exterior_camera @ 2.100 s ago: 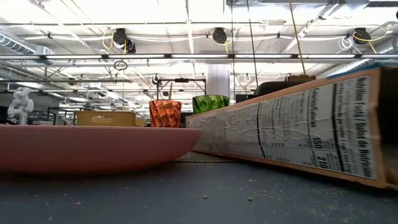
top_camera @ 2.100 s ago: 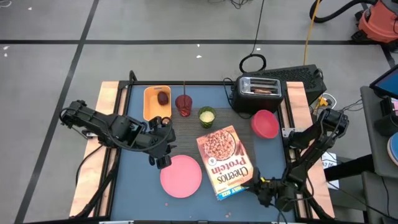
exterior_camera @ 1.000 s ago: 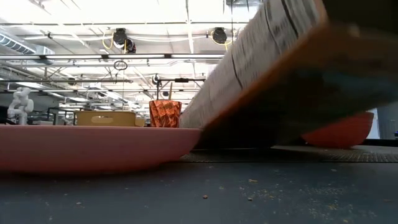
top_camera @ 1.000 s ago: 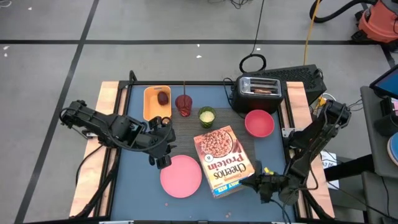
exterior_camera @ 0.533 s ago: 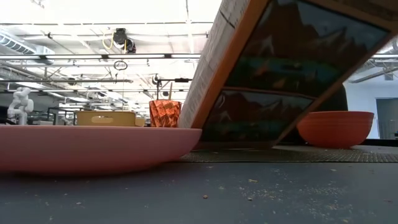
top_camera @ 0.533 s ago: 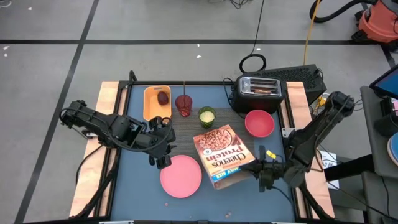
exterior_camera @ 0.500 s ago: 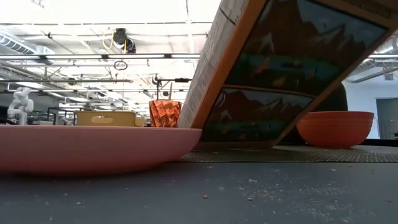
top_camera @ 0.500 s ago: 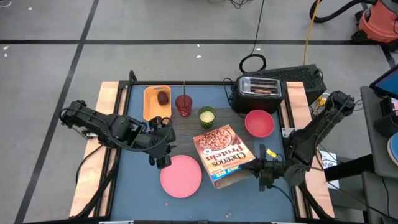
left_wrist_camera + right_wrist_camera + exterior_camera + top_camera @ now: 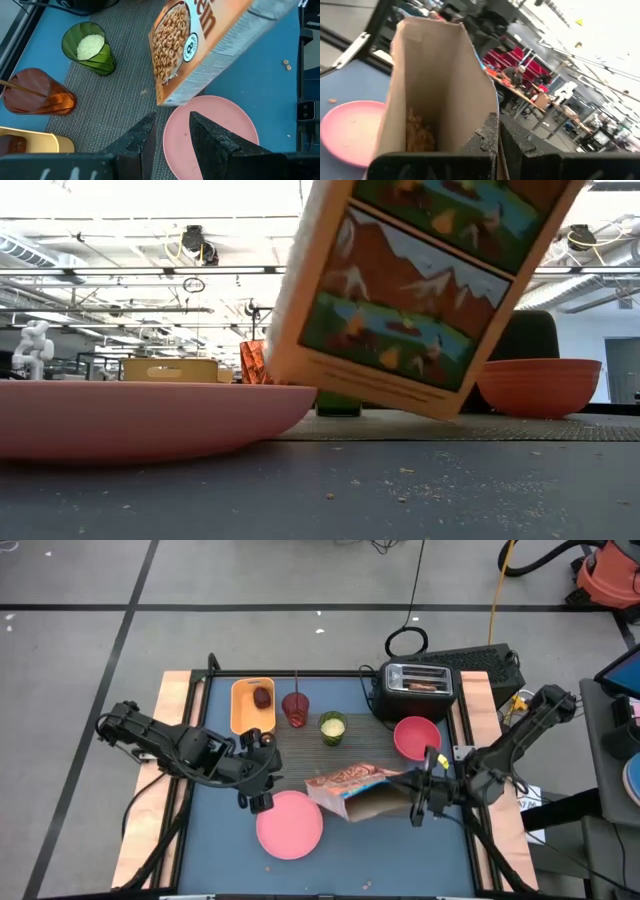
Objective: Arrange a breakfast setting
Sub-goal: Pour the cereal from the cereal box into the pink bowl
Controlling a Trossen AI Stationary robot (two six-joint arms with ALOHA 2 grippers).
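Observation:
A Cheerios cereal box (image 9: 352,788) hangs tilted over the dark woven placemat (image 9: 330,748) with my right gripper (image 9: 418,798) shut on its open end. The flat pink plate (image 9: 290,825) lies at the near left, and my left gripper (image 9: 257,802) hovers open over its edge, holding nothing. Behind stand the red tumbler (image 9: 295,708) and the green cup (image 9: 332,726). The pink-red bowl (image 9: 417,738) sits at the right. A dark-red fruit (image 9: 262,697) lies in an orange tray (image 9: 248,712). The toast (image 9: 418,685) sticks out of the toaster (image 9: 415,690). My right gripper pinches one side wall of the box at its open top (image 9: 492,107), one finger (image 9: 487,136) inside the box and one outside. The fingers come about level from the table's right side. The box is lifted clear and tilted, its closed end (image 9: 350,385) pointing left and lower.
The toaster's cord runs off the far edge. Cereal crumbs (image 9: 287,63) dot the blue table top. Wooden rails (image 9: 172,700) border the table on both sides. Loose cereal (image 9: 417,132) shows inside the box. There is bare table in front of the bowl, at the near right.
My right gripper has risen and moved toward the far edge, closing on the box. The box, which lay on the table with its near end raised, has tipped up and come clear of the table, now hanging slanted over the placemat.

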